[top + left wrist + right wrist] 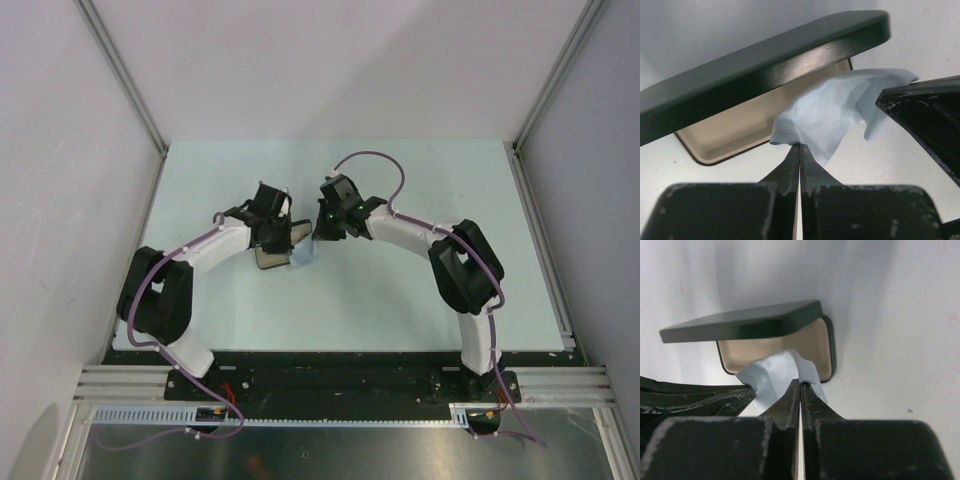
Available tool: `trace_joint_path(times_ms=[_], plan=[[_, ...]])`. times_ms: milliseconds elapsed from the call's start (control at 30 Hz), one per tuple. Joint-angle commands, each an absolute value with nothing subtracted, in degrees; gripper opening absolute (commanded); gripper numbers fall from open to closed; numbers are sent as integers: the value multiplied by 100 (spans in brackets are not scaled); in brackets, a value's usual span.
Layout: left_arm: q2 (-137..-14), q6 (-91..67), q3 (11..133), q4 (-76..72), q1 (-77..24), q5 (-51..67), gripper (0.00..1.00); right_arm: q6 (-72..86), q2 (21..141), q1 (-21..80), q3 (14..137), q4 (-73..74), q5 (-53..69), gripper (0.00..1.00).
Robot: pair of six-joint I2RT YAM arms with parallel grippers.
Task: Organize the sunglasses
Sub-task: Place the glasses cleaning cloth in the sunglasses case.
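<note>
Sunglasses showed in no view; whether they lay in the case could not be told. Left gripper and right gripper each pinched shut on the light blue cloth over the open black case. Likely step: laying the cloth in, which calls for lowering and releasing together. Both arms bent inward, wrists meeting above the table.

No legible txt, labels or nos. in any view.
</note>
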State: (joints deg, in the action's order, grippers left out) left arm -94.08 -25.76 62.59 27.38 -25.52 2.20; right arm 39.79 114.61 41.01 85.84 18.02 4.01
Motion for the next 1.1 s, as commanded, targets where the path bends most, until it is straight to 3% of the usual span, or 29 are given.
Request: trace_joint_path(times_ms=[0,1067], plan=[[-9035,-2426,6161,2733,-2312,53,0,3806,11715,4201,9193,1898,439,0],[-9176,-2109,6143,2892,-1793,-193,0,3744,12551,4316,10169,2390,483,0]])
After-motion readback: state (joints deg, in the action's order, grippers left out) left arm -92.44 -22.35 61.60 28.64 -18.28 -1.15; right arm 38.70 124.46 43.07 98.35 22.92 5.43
